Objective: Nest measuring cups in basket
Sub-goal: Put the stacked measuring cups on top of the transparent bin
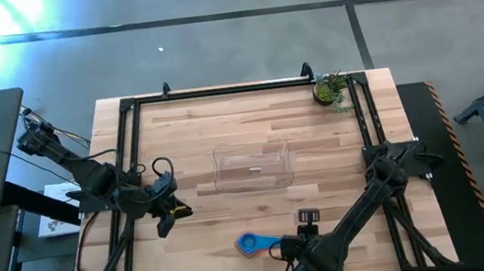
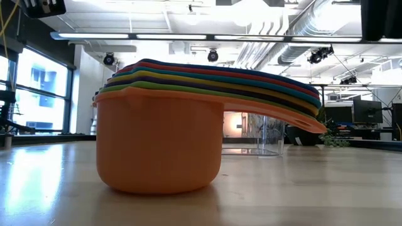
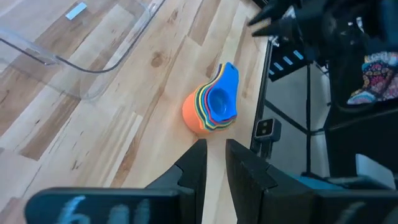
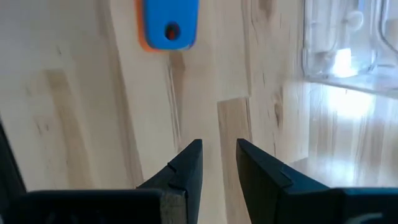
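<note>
The measuring cups (image 1: 253, 242) stand nested in one stack on the table near its front edge, blue on top. The orange cup (image 2: 157, 144) at the bottom rests on the wood, and the handles (image 2: 276, 100) fan out to one side. The clear basket (image 1: 253, 166) stands mid-table with no cups in it. My right gripper (image 4: 219, 162) hovers just right of the stack, pointing down, its fingers a little apart around nothing; the blue handle end (image 4: 169, 25) shows ahead of it. My left gripper (image 3: 216, 155) waits left of the stack (image 3: 214, 102), with a narrow gap between its fingers.
A small potted plant (image 1: 331, 89) stands at the table's far right corner. A black frame (image 1: 129, 159) runs along the table's sides and far edge. Bare wood lies between the basket (image 3: 81, 37) and the stack.
</note>
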